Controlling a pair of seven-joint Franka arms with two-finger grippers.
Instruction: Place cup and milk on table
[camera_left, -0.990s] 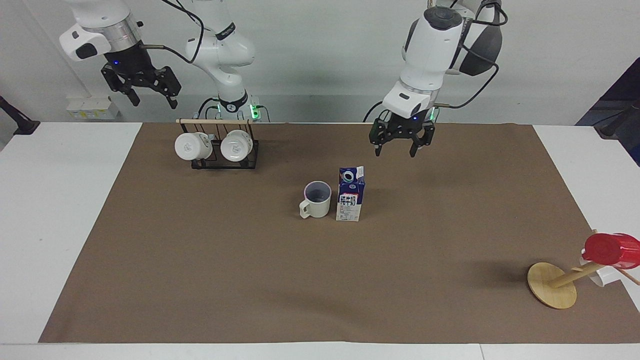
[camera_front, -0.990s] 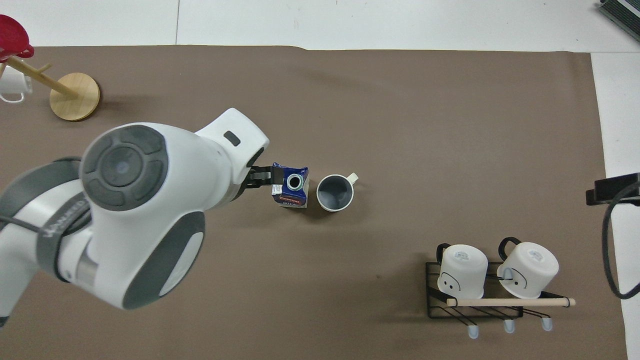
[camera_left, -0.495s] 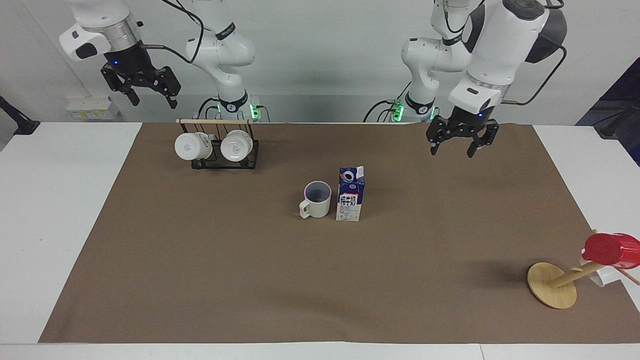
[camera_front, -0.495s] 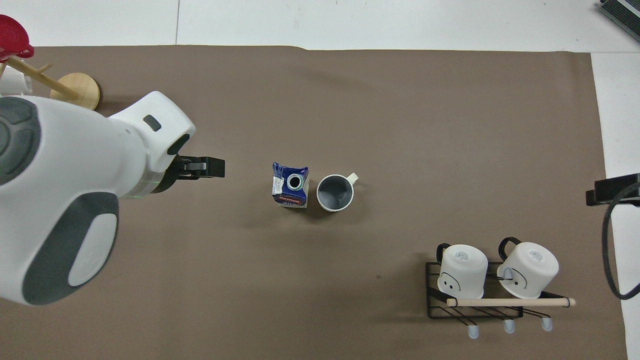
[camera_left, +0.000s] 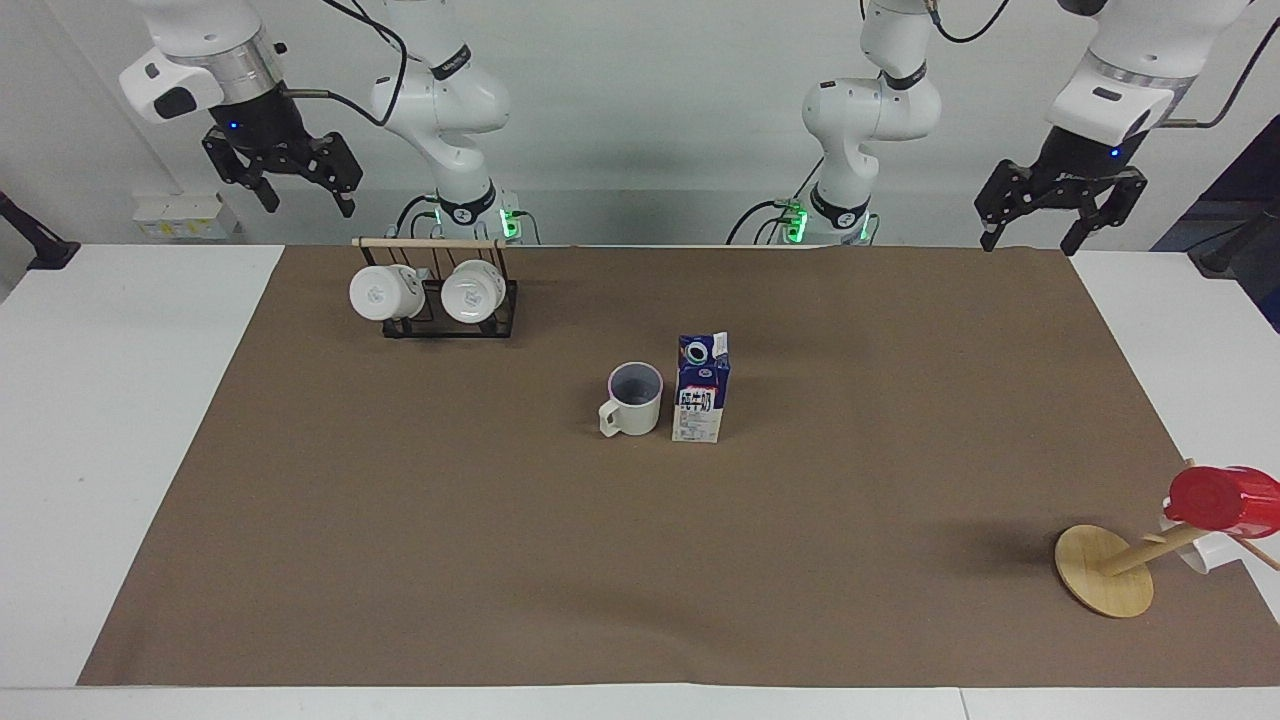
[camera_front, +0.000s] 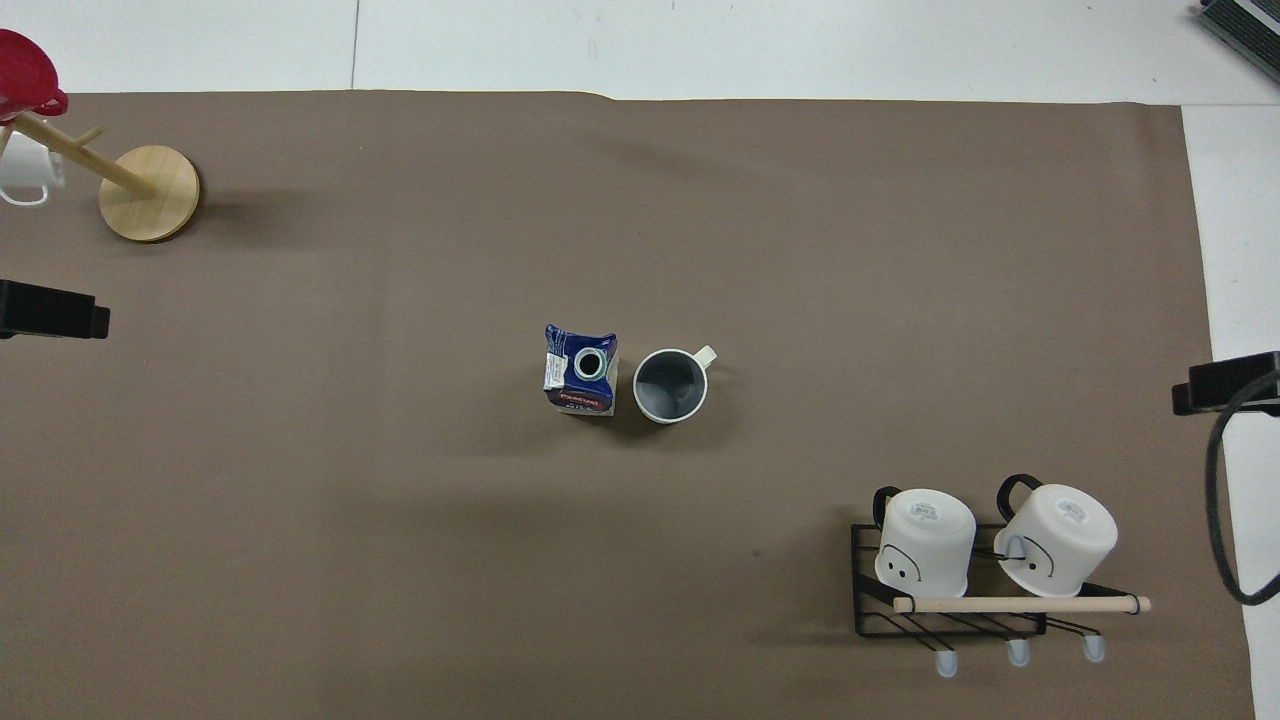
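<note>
The cream-beige cup (camera_left: 635, 398) stands upright on the brown paper of the table (camera_left: 400, 550), handle pointing away from the robots. The blue and white milk carton (camera_left: 700, 390) stands upright beside it, close by on the side toward the left arm's end. Both also show in the overhead view: the cup (camera_front: 671, 386) and the milk (camera_front: 581, 370) at mid table (camera_front: 400, 520). My left gripper (camera_left: 1030, 240) is open and empty, raised on the left arm's side of the table; only its tip (camera_front: 50, 310) shows from overhead. My right gripper (camera_left: 308, 205) is open, empty and waits raised on the right arm's side of the table.
A black wire rack (camera_left: 435, 295) holding two white mugs stands near the robots toward the right arm's end; it also shows in the overhead view (camera_front: 990, 560). A tilted wooden stand on a round disc (camera_left: 1105, 570) carries a red cup (camera_left: 1215, 500) at the left arm's end.
My left gripper has swung away from above the milk carton toward the left arm's end of the table and risen. The cup, the milk and the right arm have not moved.
</note>
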